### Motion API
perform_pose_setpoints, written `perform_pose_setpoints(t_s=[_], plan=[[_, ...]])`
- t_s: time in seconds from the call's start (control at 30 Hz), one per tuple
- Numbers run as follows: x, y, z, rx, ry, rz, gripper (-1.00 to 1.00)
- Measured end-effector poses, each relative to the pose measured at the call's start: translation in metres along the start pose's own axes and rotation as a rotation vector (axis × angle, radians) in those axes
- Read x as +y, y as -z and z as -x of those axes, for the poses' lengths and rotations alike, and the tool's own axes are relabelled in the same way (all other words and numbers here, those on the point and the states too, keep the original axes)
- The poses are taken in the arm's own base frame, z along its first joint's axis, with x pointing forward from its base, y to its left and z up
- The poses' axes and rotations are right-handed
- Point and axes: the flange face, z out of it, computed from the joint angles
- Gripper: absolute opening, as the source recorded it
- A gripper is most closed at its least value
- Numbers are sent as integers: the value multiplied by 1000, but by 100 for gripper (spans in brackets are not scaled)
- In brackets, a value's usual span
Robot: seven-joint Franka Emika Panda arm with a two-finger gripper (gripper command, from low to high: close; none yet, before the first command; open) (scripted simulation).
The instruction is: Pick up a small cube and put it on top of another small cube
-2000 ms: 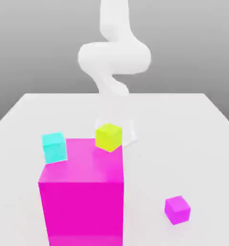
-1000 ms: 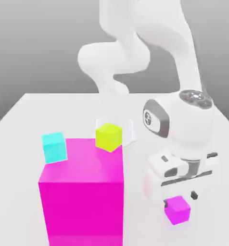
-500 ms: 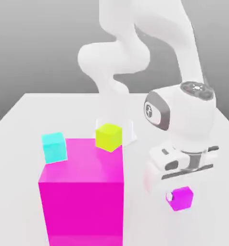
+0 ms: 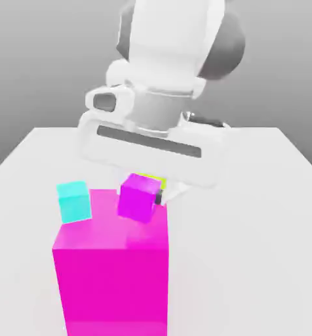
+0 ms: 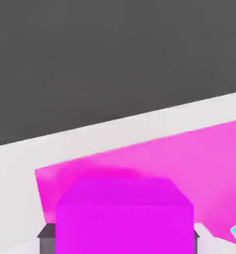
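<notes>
Observed end effector (image 4: 139, 196) closed on small purple cube (image 4: 138, 199), tilted, over big magenta block (image 4: 113, 289). Noted lime cube (image 4: 153, 180) mostly hidden behind it in exterior view; cannot tell whether touching. Logged cyan cube (image 4: 74, 202) near block's edge, toward exterior view's left.
</notes>
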Motion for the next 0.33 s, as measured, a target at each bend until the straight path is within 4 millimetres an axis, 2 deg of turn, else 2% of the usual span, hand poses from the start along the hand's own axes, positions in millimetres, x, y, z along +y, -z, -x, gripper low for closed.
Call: perform_pose_setpoints(t_s=[0.07, 0.1, 0.17, 0.23, 0.27, 0.33], plan=[[27, 18, -34, -62, -130, 2, -100], [39, 25, -45, -81, -173, 0, -100], [47, 11, -52, -96, -204, -3, -100], [49, -16, -51, -100, -212, -3, -100], [50, -24, -50, -100, -214, -3, 100], [50, -24, -50, -100, -214, -3, 100]])
